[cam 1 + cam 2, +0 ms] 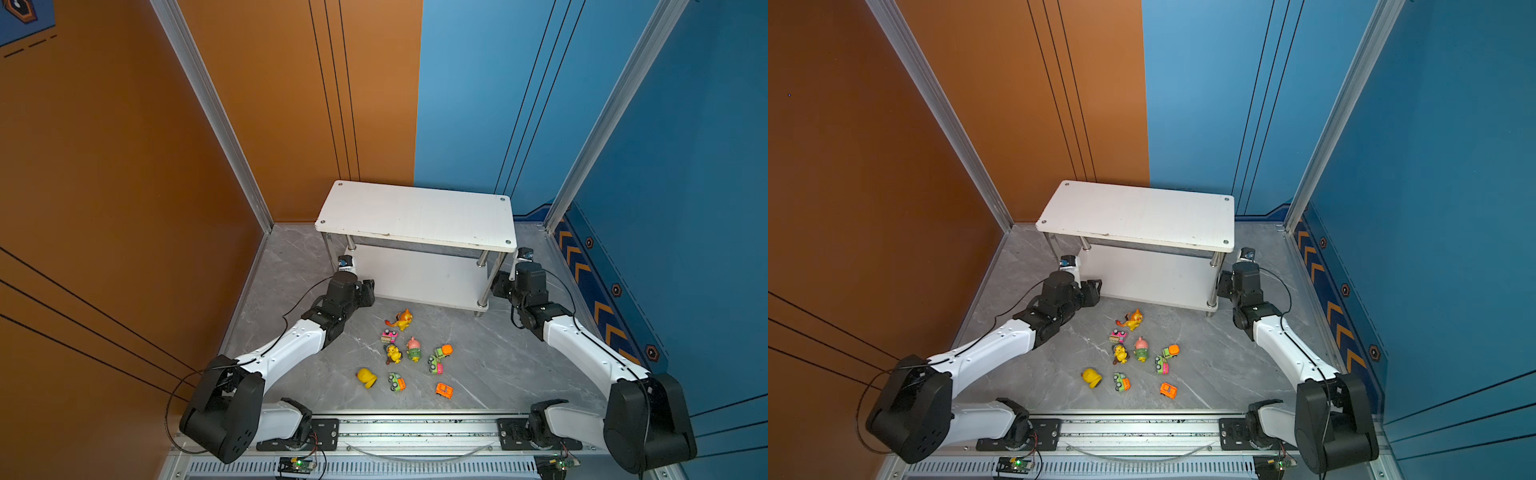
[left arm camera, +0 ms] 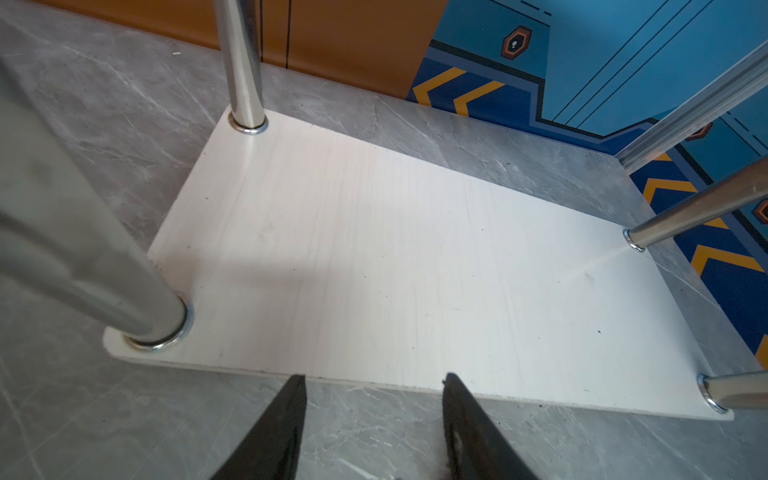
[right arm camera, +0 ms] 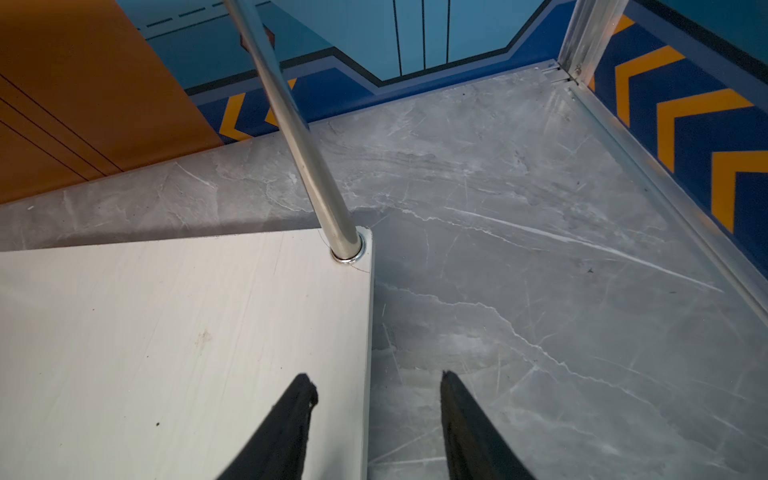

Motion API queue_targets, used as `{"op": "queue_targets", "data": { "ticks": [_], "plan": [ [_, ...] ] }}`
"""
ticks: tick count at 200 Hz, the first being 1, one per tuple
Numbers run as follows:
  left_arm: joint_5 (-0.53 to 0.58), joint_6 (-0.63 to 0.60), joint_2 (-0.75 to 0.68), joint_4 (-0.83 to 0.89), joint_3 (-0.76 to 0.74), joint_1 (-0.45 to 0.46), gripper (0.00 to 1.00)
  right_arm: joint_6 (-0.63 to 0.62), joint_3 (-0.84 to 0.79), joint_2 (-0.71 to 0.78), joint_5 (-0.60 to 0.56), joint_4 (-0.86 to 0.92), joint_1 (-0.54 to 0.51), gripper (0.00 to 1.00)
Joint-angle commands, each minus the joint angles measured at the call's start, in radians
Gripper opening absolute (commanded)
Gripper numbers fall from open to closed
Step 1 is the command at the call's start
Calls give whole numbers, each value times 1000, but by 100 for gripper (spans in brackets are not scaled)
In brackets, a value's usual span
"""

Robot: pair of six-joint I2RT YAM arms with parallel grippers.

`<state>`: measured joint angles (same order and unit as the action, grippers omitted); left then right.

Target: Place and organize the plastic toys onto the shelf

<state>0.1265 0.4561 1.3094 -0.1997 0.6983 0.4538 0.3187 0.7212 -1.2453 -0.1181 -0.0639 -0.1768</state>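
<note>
Overhead, a low white two-tier shelf (image 1: pixel 415 216) is seen standing at the far edge of a grey marble-patterned worktop (image 1: pixel 519 374), near its middle. Nine small plastic toys (image 1: pixel 413 349) are scattered loosely on the worktop between the shelf and the near edge, all apart from the shelf. An orange dragon (image 1: pixel 401 320) is placed closest to the shelf. A yellow figure (image 1: pixel 366 377) is lying on its side, and an orange car (image 1: pixel 444 390) is set nearest the near edge.

The left gripper (image 1: pixel 368 291) is held low by the shelf's near left leg. In the left wrist view its black fingers (image 2: pixel 286 424) are spread apart with nothing between them, just short of the lower board (image 2: pixel 395 249). The right gripper (image 1: pixel 498 286) is held at the shelf's right end, likewise spread and empty. In the right wrist view one finger (image 3: pixel 286 428) is seen over the lower board's corner, its partner over the worktop.
</note>
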Motion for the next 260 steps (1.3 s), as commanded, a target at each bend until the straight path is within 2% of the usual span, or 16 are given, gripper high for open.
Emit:
{"op": "queue_targets", "data": {
  "ticks": [1, 35, 65, 96, 107, 121, 146, 166, 225, 260],
  "plan": [
    [6, -41, -27, -10, 21, 9, 54, 16, 13, 38, 23, -12, 5, 57],
    [116, -64, -157, -5, -46, 11, 55, 3, -70, 194, 4, 89, -19, 64],
    [241, -112, -280, -32, -117, -6, 60, -41, -134, 354, -112, 196, -142, 70],
    [231, -124, -322, -25, -122, -76, 77, -63, -185, 449, -208, 230, -326, 78],
    [214, -119, -319, -36, -124, -102, 80, -81, -188, 430, -251, 213, -380, 80],
    [196, -117, -312, -61, -128, -130, 82, -96, -174, 378, -257, 184, -389, 81],
    [170, -114, -298, -76, -125, -153, 83, -114, -151, 263, -219, 78, -326, 81],
    [158, -112, -288, -83, -126, -158, 83, -94, -142, 208, -93, -7, -199, 80],
    [105, -78, -193, -96, -88, -155, 83, -116, -64, 110, 70, -64, 18, 79],
    [86, -77, -105, -121, -38, -119, 83, -113, -4, 6, 150, -114, 100, 79]
  ]
}}
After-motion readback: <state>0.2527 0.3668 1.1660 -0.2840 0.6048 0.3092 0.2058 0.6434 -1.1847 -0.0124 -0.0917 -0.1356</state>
